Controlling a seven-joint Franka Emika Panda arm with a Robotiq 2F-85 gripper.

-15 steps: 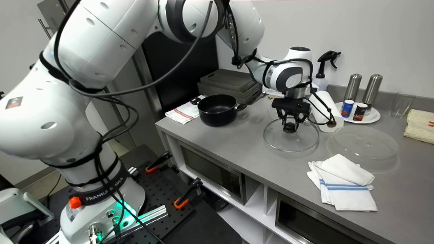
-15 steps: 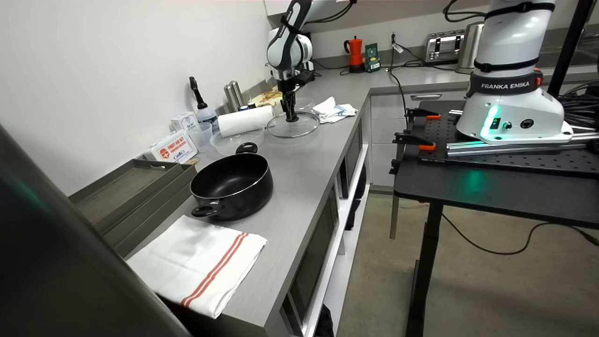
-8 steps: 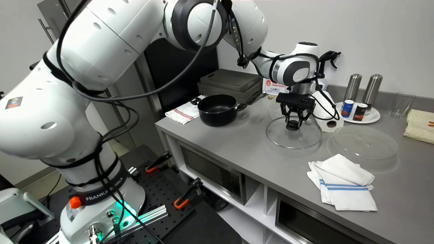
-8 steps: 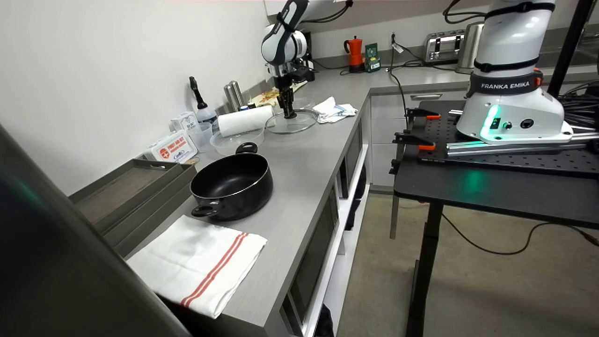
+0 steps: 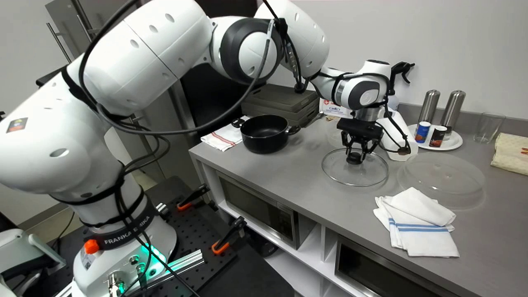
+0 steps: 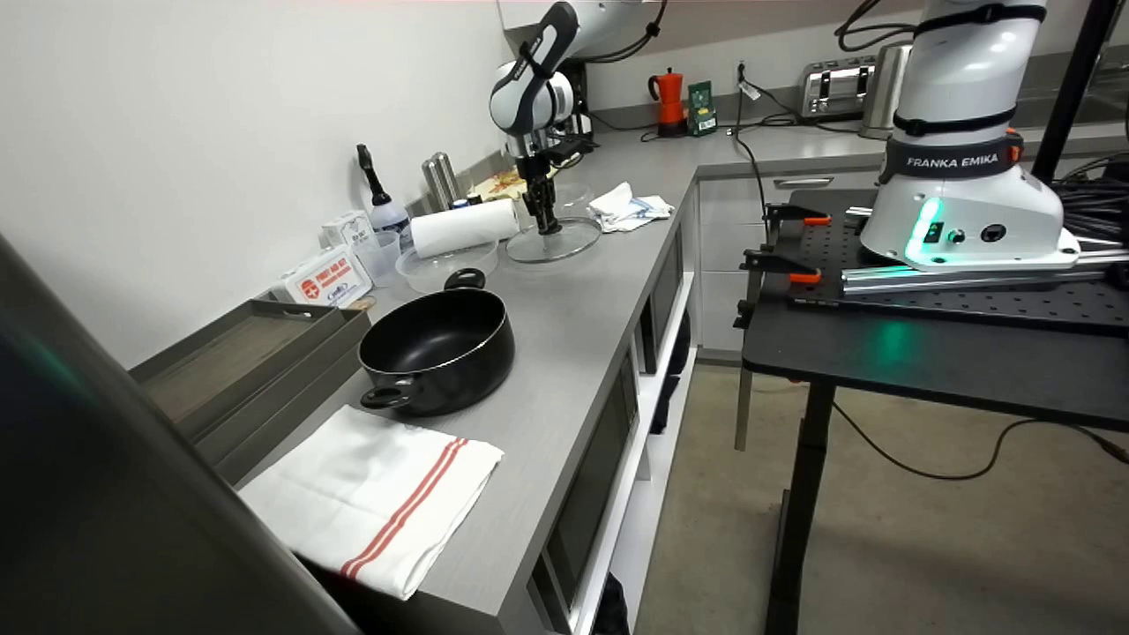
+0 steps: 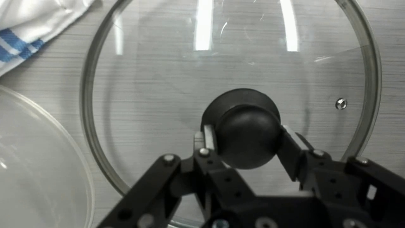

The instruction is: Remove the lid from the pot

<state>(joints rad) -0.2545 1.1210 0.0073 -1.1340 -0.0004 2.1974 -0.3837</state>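
Note:
The lid, round clear glass with a steel rim, is level at or just above the grey counter; whether it touches cannot be told. In the wrist view, my gripper has both fingers pressed against the sides of its black knob. The same grip shows in an exterior view, where the lid hangs below the gripper. Well apart from it stands the black pot, uncovered, its dark inside visible. The pot is outside the wrist view.
Close behind the lid lies a paper towel roll. A clear plastic cover and a blue-striped cloth are beside the lid. A plate with shakers stands farther back. A red-striped cloth lies by the pot.
Over the last second my gripper and the lid shift slightly toward the wall, then sink lower toward the counter. The grip on the knob stays. The pot has not moved.

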